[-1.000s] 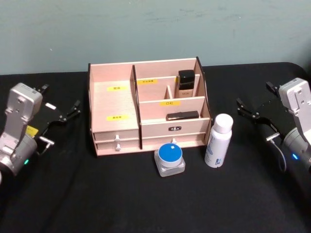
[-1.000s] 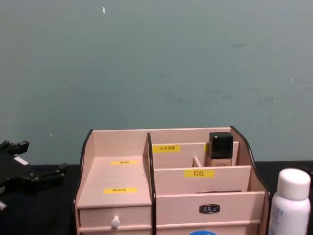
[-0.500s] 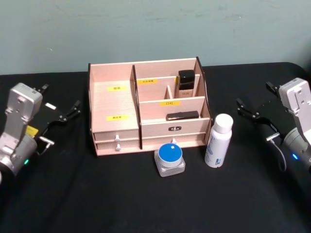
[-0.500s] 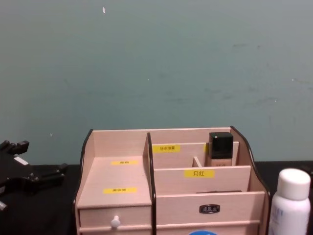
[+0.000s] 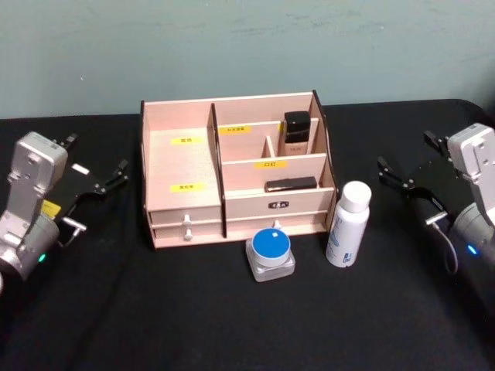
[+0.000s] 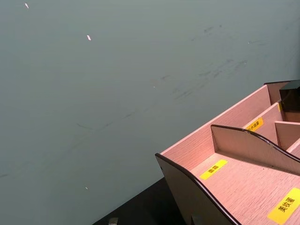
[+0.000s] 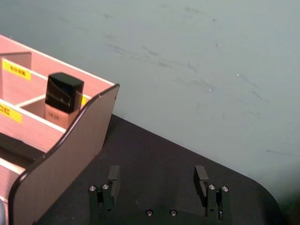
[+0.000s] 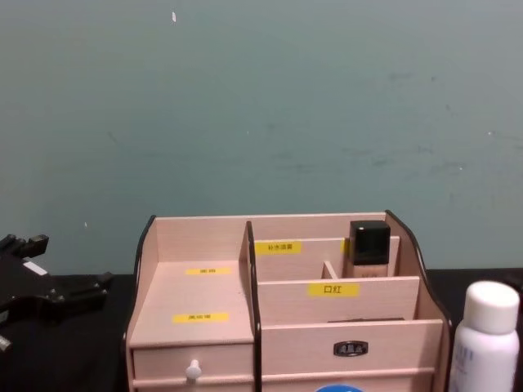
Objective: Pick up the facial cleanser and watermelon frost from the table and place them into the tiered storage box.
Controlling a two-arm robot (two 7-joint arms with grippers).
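Your right tool (image 5: 404, 151) hovers over the right side of the black tabletop (image 5: 193, 317), its two fingers spread wide apart and holding nothing; in the right wrist view (image 7: 157, 176) the gap between them is plain. Your left tool (image 5: 99, 152) sits over the left side, fingers also parted and gripping nothing, well apart from the box.

You have one facial cleanser (image 5: 348, 224), standing upright with its long axis vertical and its cap up. It is just right of the near right corner of the tiered storage box (image 5: 178, 120); you cannot tell whether they touch. One watermelon frost (image 5: 270, 251) sits flat with its blue lid up, just in front of the box's right drawers and left of the cleanser.

Inside the one box, a black-capped beige bottle (image 5: 296, 131) stands in the far right compartment and a dark flat item (image 5: 290, 184) lies one tier nearer. Bare tabletop stretches along the near side and between each tool and the box
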